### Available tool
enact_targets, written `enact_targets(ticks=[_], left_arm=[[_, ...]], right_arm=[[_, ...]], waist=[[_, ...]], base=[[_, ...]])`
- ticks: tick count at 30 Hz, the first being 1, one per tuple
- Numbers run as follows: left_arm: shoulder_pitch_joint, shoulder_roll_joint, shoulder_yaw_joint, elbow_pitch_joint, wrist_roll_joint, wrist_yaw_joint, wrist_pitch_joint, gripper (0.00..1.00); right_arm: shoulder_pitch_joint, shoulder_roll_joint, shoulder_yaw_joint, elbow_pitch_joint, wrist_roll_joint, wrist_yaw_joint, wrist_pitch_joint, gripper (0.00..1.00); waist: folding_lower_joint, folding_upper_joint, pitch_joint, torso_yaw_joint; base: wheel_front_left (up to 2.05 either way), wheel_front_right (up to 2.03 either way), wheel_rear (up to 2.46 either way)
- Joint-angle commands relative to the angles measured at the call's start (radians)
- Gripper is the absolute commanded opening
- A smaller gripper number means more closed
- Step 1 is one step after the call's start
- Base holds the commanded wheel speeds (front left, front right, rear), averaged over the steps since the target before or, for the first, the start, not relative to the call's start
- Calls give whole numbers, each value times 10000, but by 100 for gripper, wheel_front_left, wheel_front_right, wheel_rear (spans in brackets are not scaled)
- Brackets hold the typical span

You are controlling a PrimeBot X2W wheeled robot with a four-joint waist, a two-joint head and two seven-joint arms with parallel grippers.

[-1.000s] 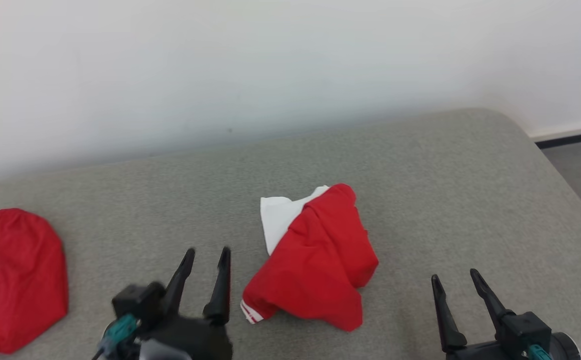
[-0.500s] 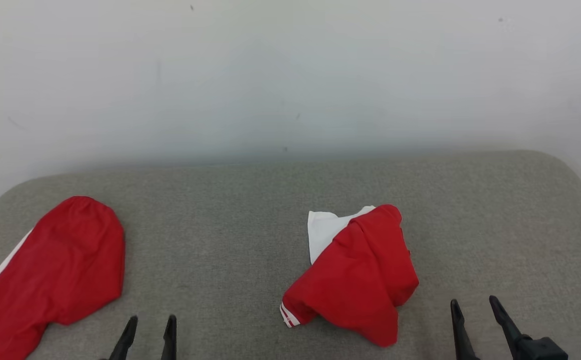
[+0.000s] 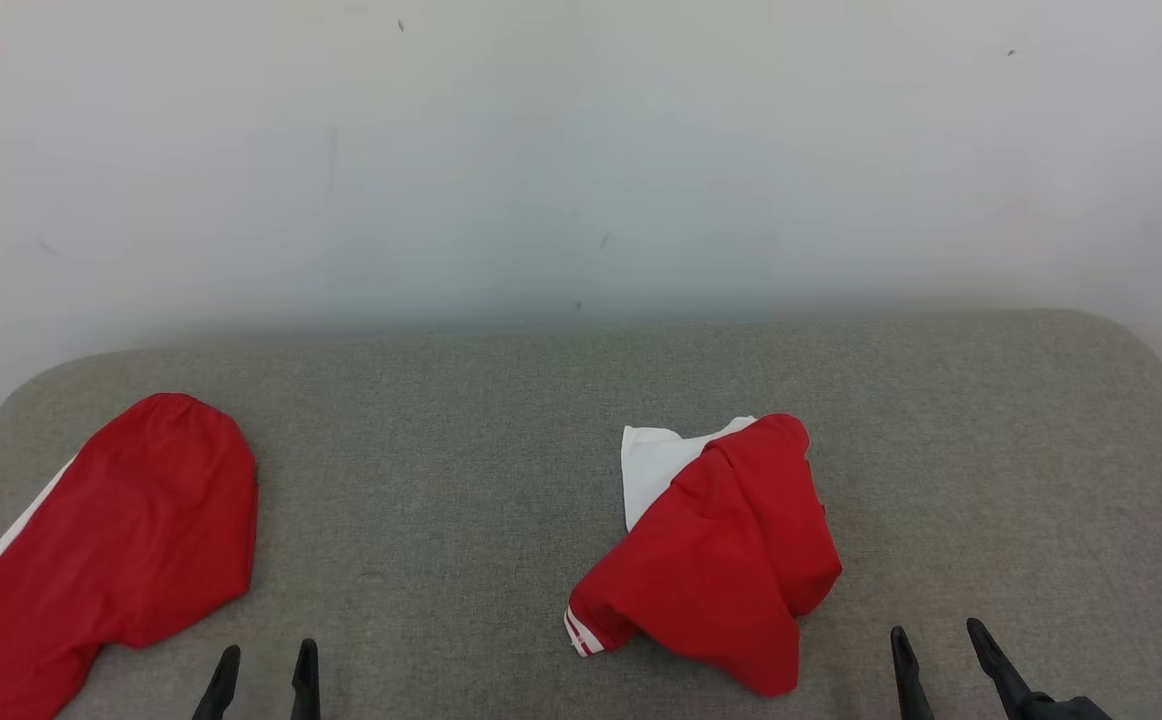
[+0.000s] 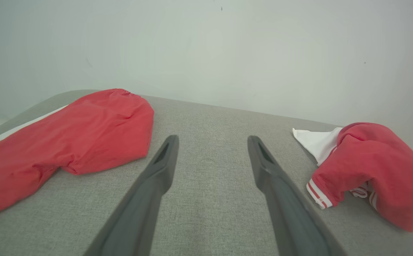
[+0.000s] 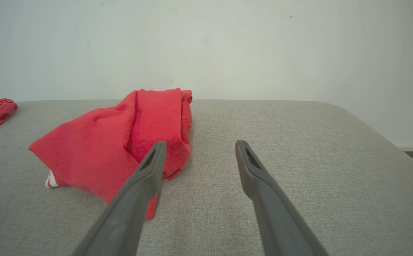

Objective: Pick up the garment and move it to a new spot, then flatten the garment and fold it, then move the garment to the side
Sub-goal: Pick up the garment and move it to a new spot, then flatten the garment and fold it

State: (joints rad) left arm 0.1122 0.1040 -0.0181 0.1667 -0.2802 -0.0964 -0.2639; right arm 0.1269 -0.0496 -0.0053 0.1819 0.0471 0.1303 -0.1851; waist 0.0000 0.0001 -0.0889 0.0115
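Now that the left tool point(image 3: 269, 650) has drawn back from the crumpled garment point(image 3: 721, 560) (the camera swung too), it and the right tool point(image 3: 935, 632) sit open and empty near, while the garment lies right of centre on the surface point(image 3: 461, 440), likely awaiting its pick.

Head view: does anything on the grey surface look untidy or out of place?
Yes. The middle garment lies crumpled in a heap, its white part sticking out on the far side. The left garment lies flatter, partly past the picture's edge.
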Motion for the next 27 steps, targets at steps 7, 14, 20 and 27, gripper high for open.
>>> enact_targets(ticks=[7, 14, 20, 27], left_arm=[[-238, -181, 142, 290, 281, -148, -8, 100], [-371, -225, 172, 550, 592, -225, -10, 100], [-927, -240, -78, 926, 730, -232, -8, 100], [-3886, -377, -1048, 2477, 495, -277, 1885, 100]], right_arm=[[-123, -14, 112, -21, 88, 9, 30, 100], [-177, -14, 109, 23, 143, 9, 4, 100], [-253, -14, 177, 5, 128, 9, 12, 100], [-648, -12, 735, -46, 119, 9, 90, 100]], waist=[[0, -1, 84, -169], [0, -1, 155, -230], [0, -1, 290, -333], [0, -1, 870, -1091]], base=[[0, 0, 0], [0, 0, 0], [0, 0, 0], [0, 0, 0]])
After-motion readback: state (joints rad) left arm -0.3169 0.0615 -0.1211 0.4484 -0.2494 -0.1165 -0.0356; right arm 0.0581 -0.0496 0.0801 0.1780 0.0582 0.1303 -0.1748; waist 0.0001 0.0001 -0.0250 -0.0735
